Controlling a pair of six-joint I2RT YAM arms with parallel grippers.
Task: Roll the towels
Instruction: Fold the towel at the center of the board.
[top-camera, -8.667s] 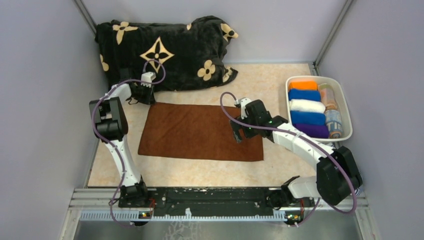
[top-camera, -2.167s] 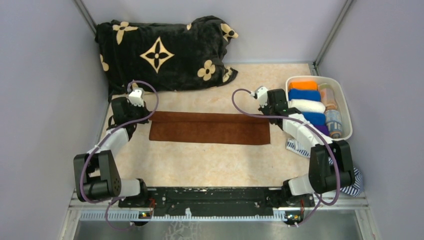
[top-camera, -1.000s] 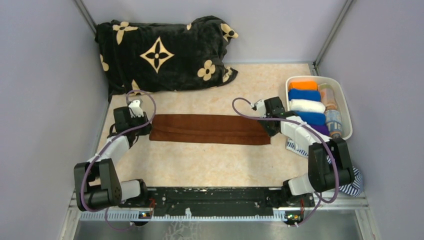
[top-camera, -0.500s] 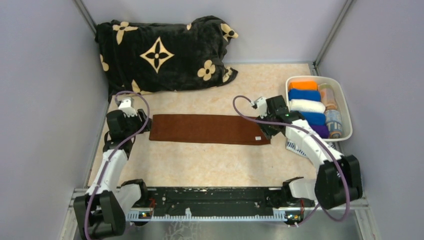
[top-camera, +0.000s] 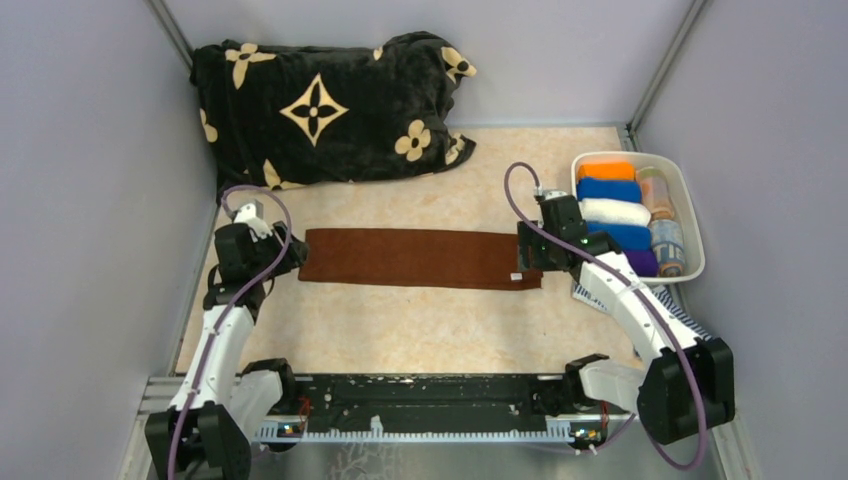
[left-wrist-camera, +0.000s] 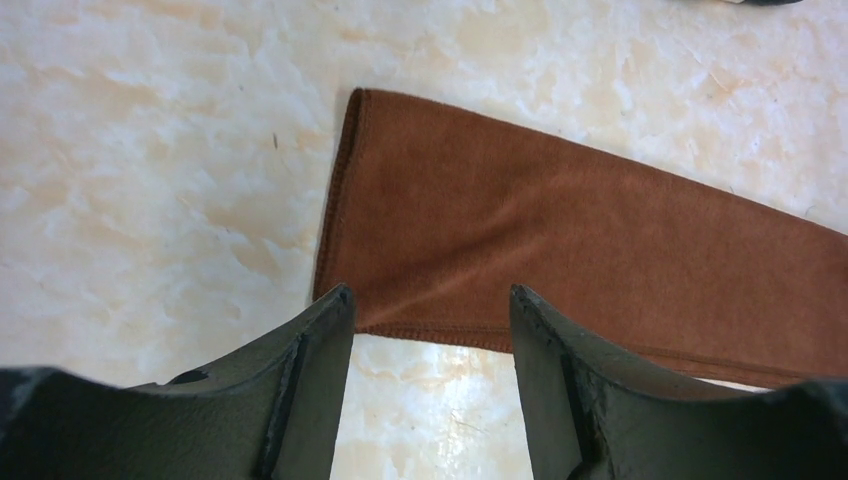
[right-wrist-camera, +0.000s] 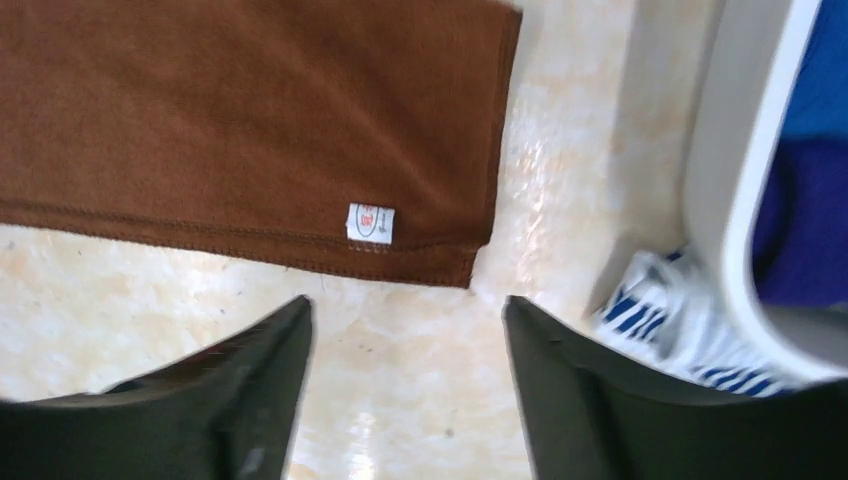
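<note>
The plain brown towel (top-camera: 420, 257) lies flat on the table, folded into a long narrow strip. My left gripper (top-camera: 290, 258) is open and empty just above its left end, which shows in the left wrist view (left-wrist-camera: 560, 250). My right gripper (top-camera: 530, 268) is open and empty above its right end, where a small white tag (right-wrist-camera: 370, 222) lies on the towel (right-wrist-camera: 250, 120). Rolled towels, orange (top-camera: 606, 170), blue (top-camera: 608, 189), white (top-camera: 613, 212) and purple (top-camera: 631, 262), lie in the white bin (top-camera: 690, 215).
A big black blanket with beige flowers (top-camera: 330, 100) fills the back left. A navy-and-white striped cloth (top-camera: 672, 312) lies under the right arm; it also shows in the right wrist view (right-wrist-camera: 665, 320) beside the bin's wall (right-wrist-camera: 740, 200). Grey walls close both sides.
The brown towel went from a wide sheet to a narrow strip. In the last second both grippers let go of its ends and drew back a little, open.
</note>
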